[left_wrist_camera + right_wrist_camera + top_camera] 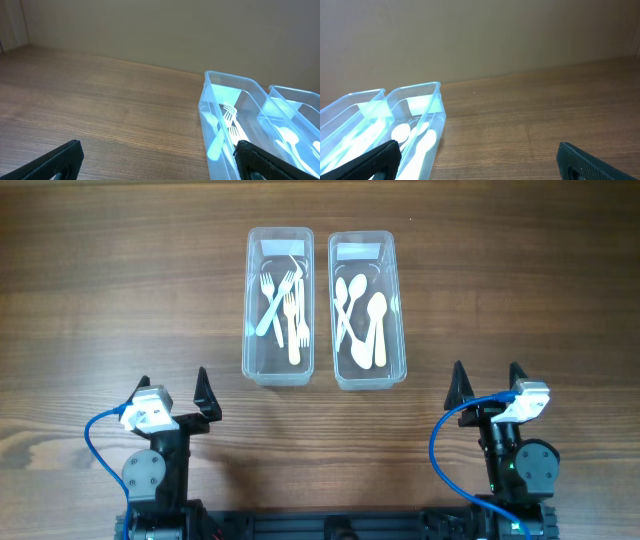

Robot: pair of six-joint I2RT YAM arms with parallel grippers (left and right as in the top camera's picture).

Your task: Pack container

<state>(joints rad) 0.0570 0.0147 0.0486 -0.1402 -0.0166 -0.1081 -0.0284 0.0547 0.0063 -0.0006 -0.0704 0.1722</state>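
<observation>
Toward the bench's far edge, side by side: left container (250,300) holds forks (285,305); right container (399,300), spoons (362,320). Near edge: left gripper (173,382) and right gripper (487,375), both spread apart, empty.

We look straight down from overhead on the brown wooden table (120,300). Our wrist cameras sit low and near it, facing forward from either side; all three views share the two clear rectangular plastic containers (211,127).
</observation>
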